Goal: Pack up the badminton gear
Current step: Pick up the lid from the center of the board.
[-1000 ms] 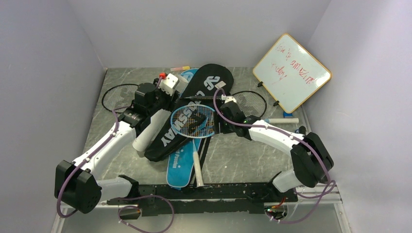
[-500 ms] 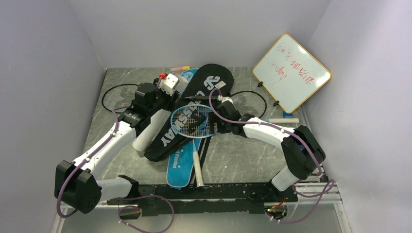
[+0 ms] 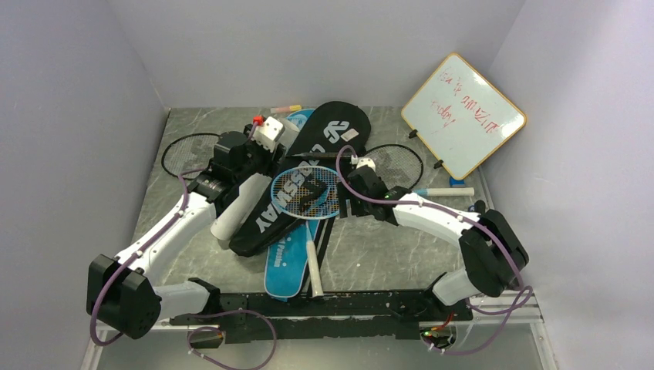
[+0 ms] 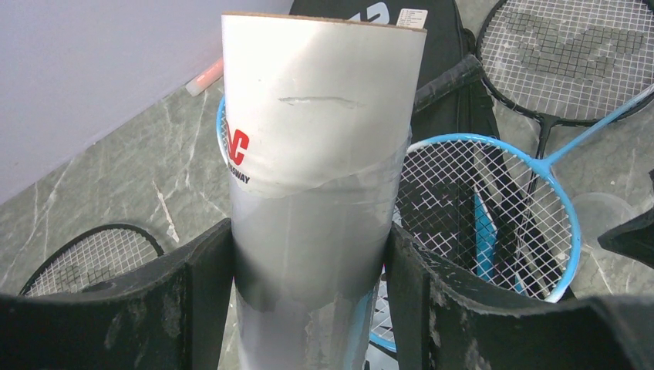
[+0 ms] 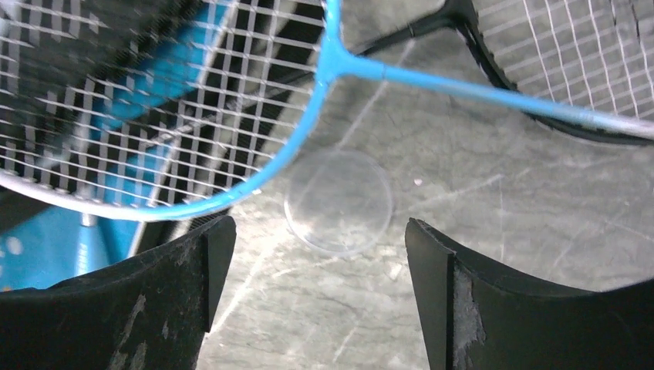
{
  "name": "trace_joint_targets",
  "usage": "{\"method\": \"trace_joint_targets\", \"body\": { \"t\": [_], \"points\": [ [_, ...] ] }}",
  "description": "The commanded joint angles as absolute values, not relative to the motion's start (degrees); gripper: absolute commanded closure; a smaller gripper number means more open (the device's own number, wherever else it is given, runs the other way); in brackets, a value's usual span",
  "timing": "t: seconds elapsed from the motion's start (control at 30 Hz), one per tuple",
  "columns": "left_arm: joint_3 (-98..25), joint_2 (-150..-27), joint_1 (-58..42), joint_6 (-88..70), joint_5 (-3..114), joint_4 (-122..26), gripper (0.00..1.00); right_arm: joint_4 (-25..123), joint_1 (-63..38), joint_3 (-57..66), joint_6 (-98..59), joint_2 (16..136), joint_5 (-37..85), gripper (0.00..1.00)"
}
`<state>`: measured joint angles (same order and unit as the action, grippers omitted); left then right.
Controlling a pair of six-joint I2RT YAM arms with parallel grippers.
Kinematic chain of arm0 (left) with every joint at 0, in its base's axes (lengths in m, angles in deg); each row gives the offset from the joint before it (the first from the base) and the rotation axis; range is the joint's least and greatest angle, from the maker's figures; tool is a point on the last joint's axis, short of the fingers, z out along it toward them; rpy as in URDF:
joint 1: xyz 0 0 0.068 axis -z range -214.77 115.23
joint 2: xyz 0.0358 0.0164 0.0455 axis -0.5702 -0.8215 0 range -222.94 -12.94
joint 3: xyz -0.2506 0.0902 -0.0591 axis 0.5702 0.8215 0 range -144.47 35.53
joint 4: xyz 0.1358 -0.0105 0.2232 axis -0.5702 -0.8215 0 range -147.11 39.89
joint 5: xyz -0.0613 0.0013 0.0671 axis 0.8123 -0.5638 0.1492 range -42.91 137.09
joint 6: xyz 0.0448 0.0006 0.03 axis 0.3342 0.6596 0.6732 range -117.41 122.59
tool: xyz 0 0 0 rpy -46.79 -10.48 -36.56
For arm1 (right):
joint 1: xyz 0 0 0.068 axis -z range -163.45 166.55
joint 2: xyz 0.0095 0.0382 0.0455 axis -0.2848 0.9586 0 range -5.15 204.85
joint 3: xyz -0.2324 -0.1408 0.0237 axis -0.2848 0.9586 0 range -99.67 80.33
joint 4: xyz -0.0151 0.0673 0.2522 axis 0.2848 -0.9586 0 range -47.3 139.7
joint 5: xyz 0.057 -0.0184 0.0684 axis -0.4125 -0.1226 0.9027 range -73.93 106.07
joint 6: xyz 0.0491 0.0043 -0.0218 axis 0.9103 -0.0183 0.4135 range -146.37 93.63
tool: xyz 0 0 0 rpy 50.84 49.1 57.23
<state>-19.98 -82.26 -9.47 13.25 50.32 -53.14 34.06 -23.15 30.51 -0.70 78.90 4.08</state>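
The left fingers (image 4: 197, 297) clamp the white tube (image 4: 320, 154), the right fingers (image 5: 154, 301) hang open and empty above a clear lid (image 5: 338, 202) on the worktop (image 5: 478, 231) beside the blue racket (image 5: 335, 62) lying on the black bag (image 3: 266, 212); capping seems underway, needing a low pinch.

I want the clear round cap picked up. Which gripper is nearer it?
Right. The right gripper is open just over the clear cap; the left gripper, gripping the white tube, sits beyond the blue racket's head.
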Motion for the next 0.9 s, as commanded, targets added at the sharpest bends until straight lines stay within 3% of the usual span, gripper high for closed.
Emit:
{"method": "trace_joint_targets", "body": {
  "t": [0.0,0.57,0.73,0.87],
  "points": [
    [-20.2,-81.2,-9.7,13.1,51.6,-49.5,0.44,33.4,-23.4,32.8,-1.6,78.6,1.6,0.14],
    [-20.7,-82.7,-9.7,13.3,53.8,-50.0,0.44,38.2,-23.4,31.2,-0.9,88.5,3.6,0.26],
    [-21.0,-84.2,-9.7,13.1,55.5,-50.0,0.44,38.1,-23.4,31.6,-0.6,87.3,3.9,0.36],
    [-21.1,-85.9,-9.7,12.4,57.0,-50.0,0.44,36.5,-23.4,31.4,-0.6,82.6,3.3,0.38]
  ]
}}
